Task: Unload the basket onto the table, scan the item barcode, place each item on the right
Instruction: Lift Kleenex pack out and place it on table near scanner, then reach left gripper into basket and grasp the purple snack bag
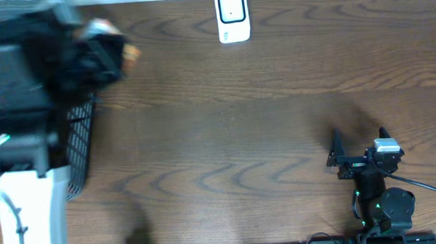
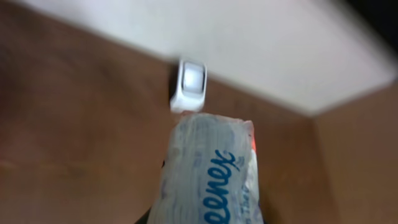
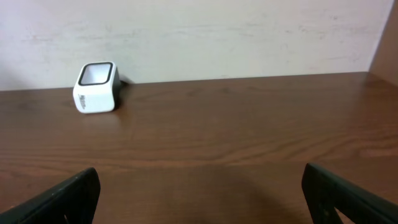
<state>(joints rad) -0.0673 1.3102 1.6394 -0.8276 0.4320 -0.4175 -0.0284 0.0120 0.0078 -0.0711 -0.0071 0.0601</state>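
The left gripper point(image 1: 97, 57), blurred above the black mesh basket point(image 1: 83, 140) at the table's point(image 1: 264, 110) far left corner, is pinched nearly together on a clear-wrapped Kleenex tissue pack point(image 2: 208, 174), which juts forward from it. The small white box-shaped barcode scanner point(image 2: 189, 87) stands beyond the pack's far end, apart from it. The right gripper point(image 1: 359, 137) is spread wide and holds nothing, at the near right, well apart from the pack.
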